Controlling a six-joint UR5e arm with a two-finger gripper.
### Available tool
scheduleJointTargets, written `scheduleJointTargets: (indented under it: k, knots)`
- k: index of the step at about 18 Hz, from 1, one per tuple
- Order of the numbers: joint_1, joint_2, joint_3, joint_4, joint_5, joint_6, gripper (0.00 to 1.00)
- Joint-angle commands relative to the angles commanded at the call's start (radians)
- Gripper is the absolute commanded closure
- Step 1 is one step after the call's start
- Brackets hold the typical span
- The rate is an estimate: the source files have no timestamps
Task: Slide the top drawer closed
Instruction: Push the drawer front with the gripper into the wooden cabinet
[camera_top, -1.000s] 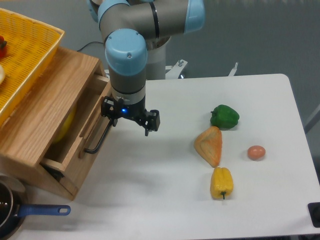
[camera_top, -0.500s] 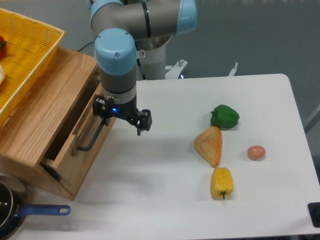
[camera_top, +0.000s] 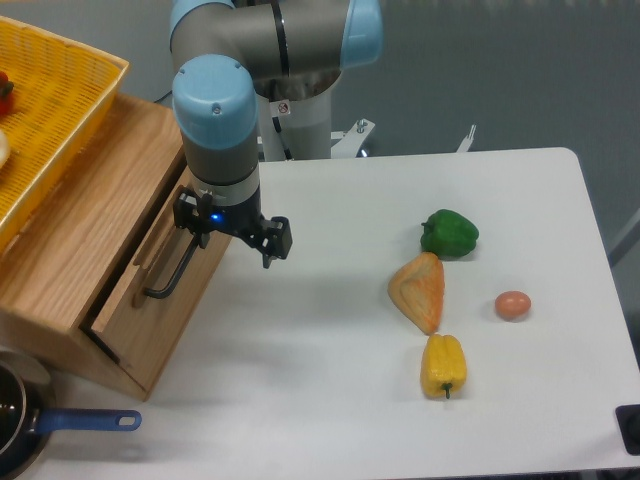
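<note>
One light oak top drawer (camera_top: 150, 300), black bar handle, barely ajar.

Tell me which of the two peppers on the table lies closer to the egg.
The yellow pepper, at the front of the table, lies slightly closer to the egg. The green pepper sits farther back, beyond the orange wedge.

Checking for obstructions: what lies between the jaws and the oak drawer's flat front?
Only the thin black bar handle; the gripper stands right against the top drawer in the fixed camera view.
</note>
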Motion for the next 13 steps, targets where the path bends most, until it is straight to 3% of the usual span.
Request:
scheduleJointTargets:
  k: [13]
  knots:
    - [-0.017,0.012,-0.012,0.000,0.002,-0.017,0.00]
